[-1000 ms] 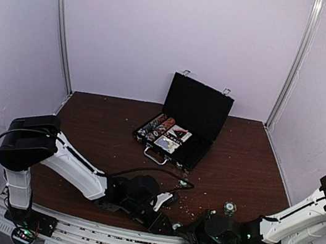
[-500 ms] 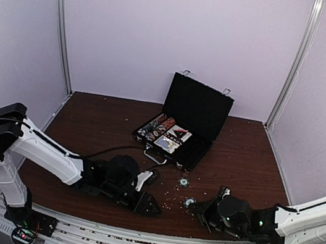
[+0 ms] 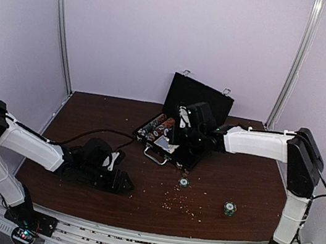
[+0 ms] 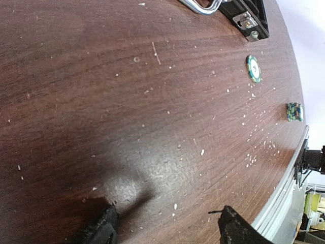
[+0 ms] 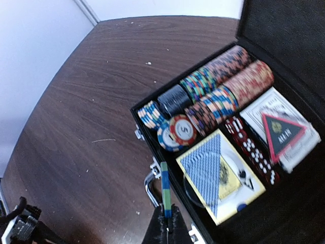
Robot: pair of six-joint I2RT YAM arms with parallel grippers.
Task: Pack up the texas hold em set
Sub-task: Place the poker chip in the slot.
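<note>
Pinching a thin poker chip (image 5: pixel 165 188) with a green-and-blue edge, the right gripper (image 5: pixel 166 222) is closed tight on it. The chip stands edge-on out of the fingertips, above the near rim of the open case (image 5: pixel 284 30). Only the right wrist view shows this grip; from overhead the right arm simply reaches across to the case front and the chip is too small to make out. The same wrist view lays out the case's contents: rows of striped chips (image 5: pixel 223 84) on edge, a flat chip marked 5 (image 5: pixel 183 129), a line of red dice (image 5: pixel 251 150), a blue-backed card deck (image 5: pixel 208 173) and a second deck (image 5: pixel 282 132) with a red-edged triangle. The overhead view adds that the lid stands upright at the far middle of the table (image 3: pixel 101 118). The left gripper (image 4: pixel 167 231) is spread wide with nothing between its fingertips, low over bare wood in front of the case's left corner. Its wrist view catches only the case's silver handle (image 4: pixel 203 5) and one corner. It also shows a green loose chip (image 4: pixel 254 68) lying flat and, farther right, a second striped piece (image 4: pixel 294 111), either on edge or a short stack, amid pale specks.
</note>
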